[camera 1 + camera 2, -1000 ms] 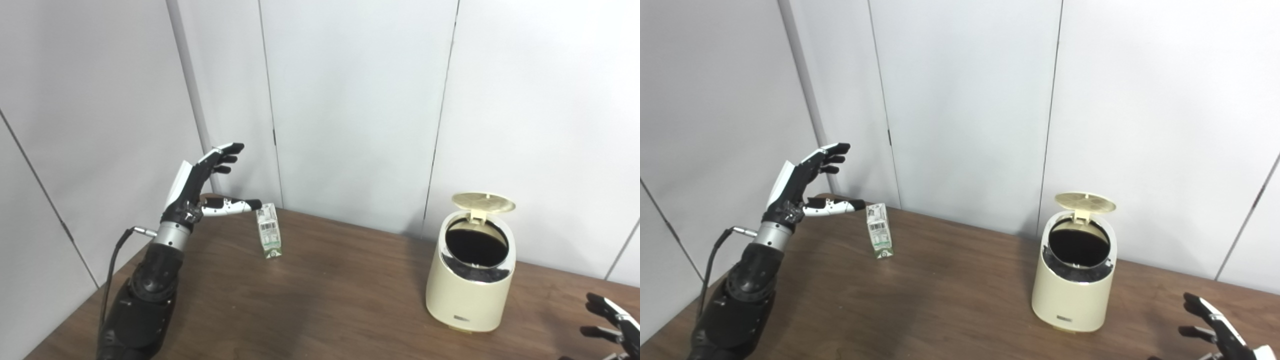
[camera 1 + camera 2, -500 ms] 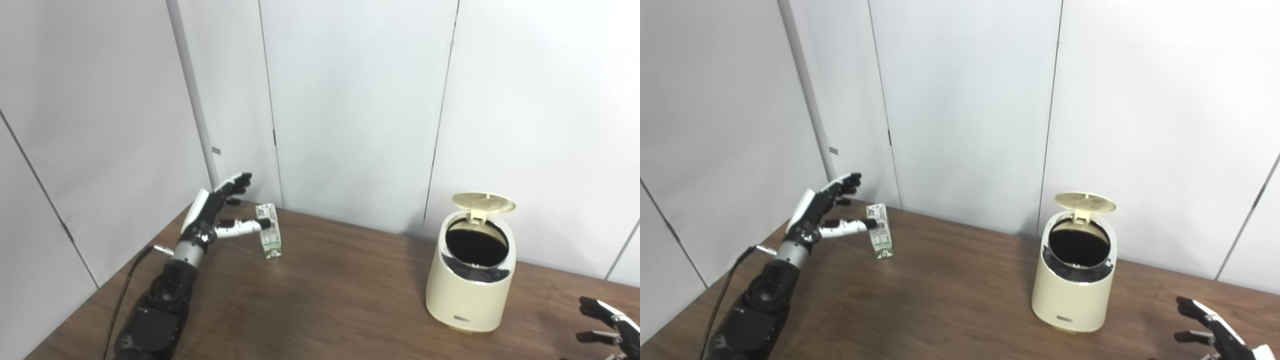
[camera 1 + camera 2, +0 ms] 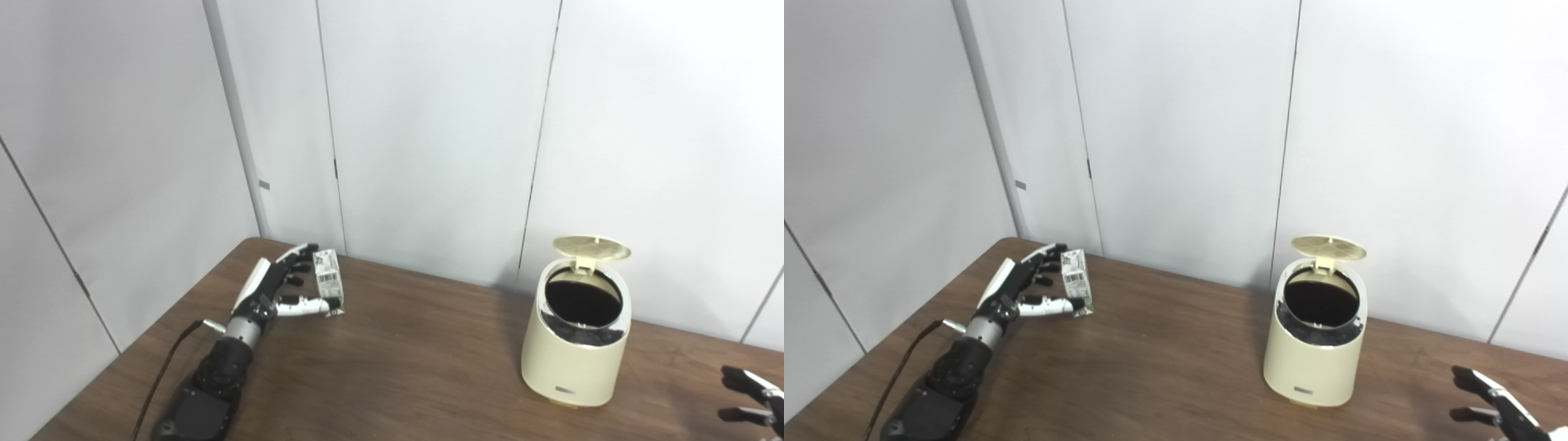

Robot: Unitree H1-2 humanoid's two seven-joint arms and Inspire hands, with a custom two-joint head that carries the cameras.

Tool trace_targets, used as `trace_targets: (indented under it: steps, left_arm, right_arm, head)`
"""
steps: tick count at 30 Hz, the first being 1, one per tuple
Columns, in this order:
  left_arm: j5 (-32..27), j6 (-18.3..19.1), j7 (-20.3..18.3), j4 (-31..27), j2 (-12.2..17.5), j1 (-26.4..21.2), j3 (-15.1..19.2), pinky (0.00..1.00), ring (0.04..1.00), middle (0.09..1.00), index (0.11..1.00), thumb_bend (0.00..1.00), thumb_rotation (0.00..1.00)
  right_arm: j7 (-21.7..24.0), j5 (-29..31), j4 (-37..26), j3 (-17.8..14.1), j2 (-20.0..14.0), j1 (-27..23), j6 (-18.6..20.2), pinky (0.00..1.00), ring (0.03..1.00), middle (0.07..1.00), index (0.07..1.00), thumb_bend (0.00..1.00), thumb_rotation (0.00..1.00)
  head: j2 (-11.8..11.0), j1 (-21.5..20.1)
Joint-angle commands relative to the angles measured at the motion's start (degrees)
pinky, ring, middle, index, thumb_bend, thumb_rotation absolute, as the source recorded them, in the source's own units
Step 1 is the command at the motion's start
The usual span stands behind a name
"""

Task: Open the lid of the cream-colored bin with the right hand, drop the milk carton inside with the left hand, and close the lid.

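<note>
The cream-colored bin (image 3: 576,352) stands on the right of the brown table (image 3: 392,373). Its round lid (image 3: 591,247) is tipped up and the dark inside shows. The small milk carton (image 3: 327,285) stands upright at the far left. My left hand (image 3: 278,293) is open and low beside the carton, thumb in front of its base and fingers behind it, not closed on it. My right hand (image 3: 753,401) is partly shut at the bottom right corner, apart from the bin. The bin (image 3: 1314,343) and the carton (image 3: 1075,283) show in the right eye view too.
White wall panels (image 3: 429,122) rise right behind the table's far edge. The table's left edge (image 3: 153,343) runs close to my left arm. A black cable (image 3: 162,380) hangs from the left wrist.
My left hand has come down from high above the table and moved forward, so it now brackets the carton. The right hand has barely moved at the corner. The bin stays open.
</note>
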Motion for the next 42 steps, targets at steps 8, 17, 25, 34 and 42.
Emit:
trace_targets:
  steps: [8, 17, 25, 34, 42]
  left_arm:
    - [2.24, -2.05, 3.11, 0.98, 1.22, -3.29, -1.2, 0.76, 0.815, 0.845, 0.857, 1.0, 0.31]
    - [2.33, -3.82, 4.71, 4.75, 0.91, -4.59, -1.41, 0.74, 0.803, 0.82, 0.839, 1.0, 0.28]
    - [2.28, -4.54, 8.33, 7.97, -0.42, -6.13, -1.45, 0.71, 0.771, 0.788, 0.815, 1.0, 0.25]
    - [-0.23, -9.27, 11.28, 12.56, -2.15, -8.01, -0.4, 0.63, 0.699, 0.726, 0.76, 0.99, 0.2]
    - [-2.98, -11.11, 10.76, 14.14, -3.13, -9.38, 0.55, 0.63, 0.675, 0.694, 0.71, 0.95, 0.15]
  right_arm:
    - [-0.21, 0.85, -2.04, -0.34, -0.87, -0.64, -2.05, 0.31, 0.688, 0.83, 0.832, 1.0, 0.61]
    - [0.11, 0.66, -2.93, -0.38, -1.21, 0.28, -1.48, 0.32, 0.683, 0.82, 0.834, 1.0, 0.63]
    - [0.82, 1.03, -3.81, -0.66, -1.54, 1.03, -1.33, 0.33, 0.687, 0.833, 0.839, 1.0, 0.63]
    - [1.0, 0.87, -4.48, -1.1, -1.61, 1.81, -0.43, 0.34, 0.678, 0.826, 0.832, 1.0, 0.65]
    - [1.57, 0.86, -5.74, -1.17, -1.64, 2.38, 1.27, 0.33, 0.674, 0.824, 0.829, 1.0, 0.65]
  head:
    - [0.43, -0.4]
    - [1.04, -0.98]
    - [1.27, -1.19]
    - [1.77, -1.47]
    - [2.29, -1.84]
